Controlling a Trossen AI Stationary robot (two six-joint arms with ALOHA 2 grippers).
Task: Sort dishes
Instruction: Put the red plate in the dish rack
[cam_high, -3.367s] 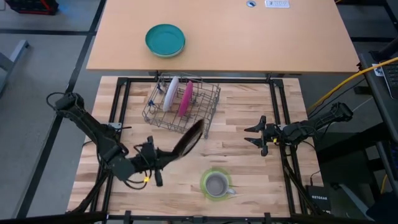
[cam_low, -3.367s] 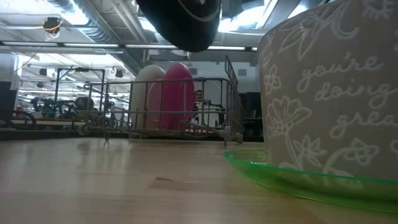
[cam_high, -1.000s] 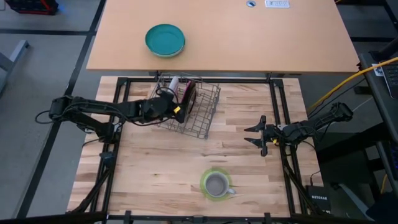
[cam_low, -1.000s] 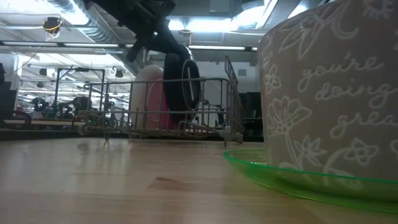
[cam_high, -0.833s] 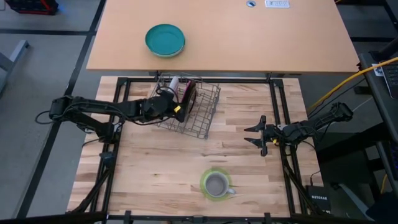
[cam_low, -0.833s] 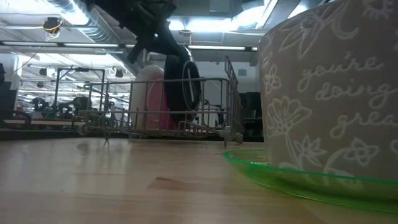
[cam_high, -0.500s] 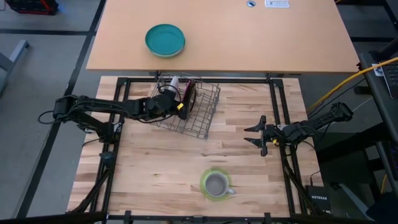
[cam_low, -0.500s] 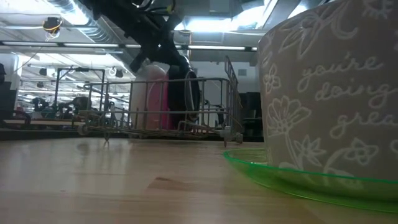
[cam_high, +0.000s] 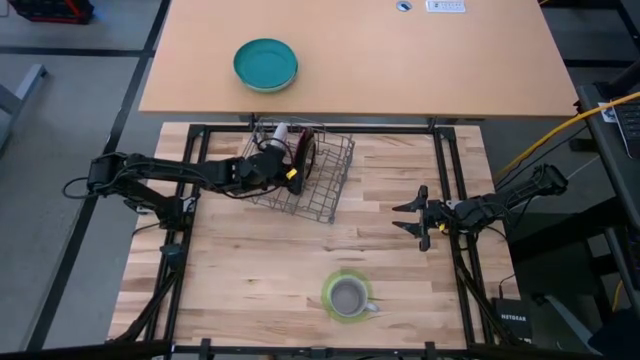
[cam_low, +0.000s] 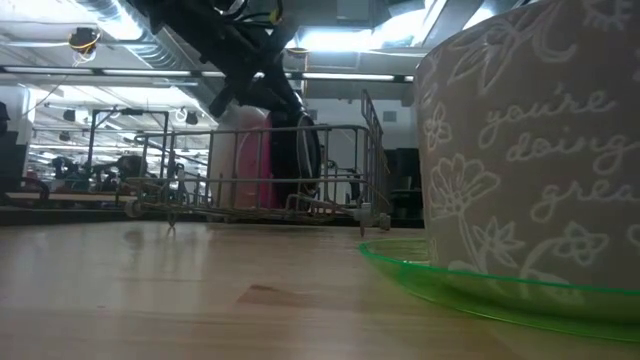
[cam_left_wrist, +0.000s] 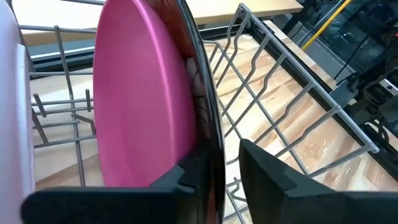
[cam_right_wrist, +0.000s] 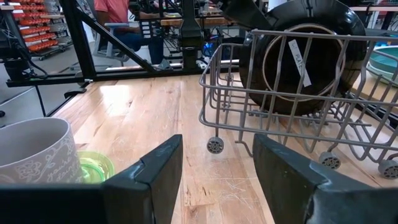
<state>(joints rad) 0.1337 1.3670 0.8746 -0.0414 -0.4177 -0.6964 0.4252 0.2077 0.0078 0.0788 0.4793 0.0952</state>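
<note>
A wire dish rack (cam_high: 330, 170) stands at the table's far middle. In it a white plate (cam_left_wrist: 12, 124) and a magenta plate (cam_left_wrist: 143, 106) stand on edge. My left gripper (cam_high: 285, 165) reaches into the rack and is opening to let go of a dark plate (cam_right_wrist: 311, 56), which stands right beside the magenta plate. A grey mug (cam_high: 347, 297) sits on a lime-green saucer (cam_high: 330, 305) near the front edge. My right gripper (cam_high: 412, 216) hovers open and empty at the table's right. My left gripper has the dark plate's rim (cam_left_wrist: 214, 158) between its two fingers, one on the face toward the magenta plate, one on the underside. It comes from the table's left, slanting down. The plate stands on edge inside the rack.
A teal bowl (cam_high: 265, 64) lies on the lighter table behind. The mug (cam_low: 530, 150) and saucer (cam_low: 470, 280) fill the low view's right. People and shelving show in the room beyond. Bare wood lies between the rack and the mug.
My left gripper has gone down a little with the dark plate. The plate has sunk deeper into the rack beside the magenta plate and stays on edge.
</note>
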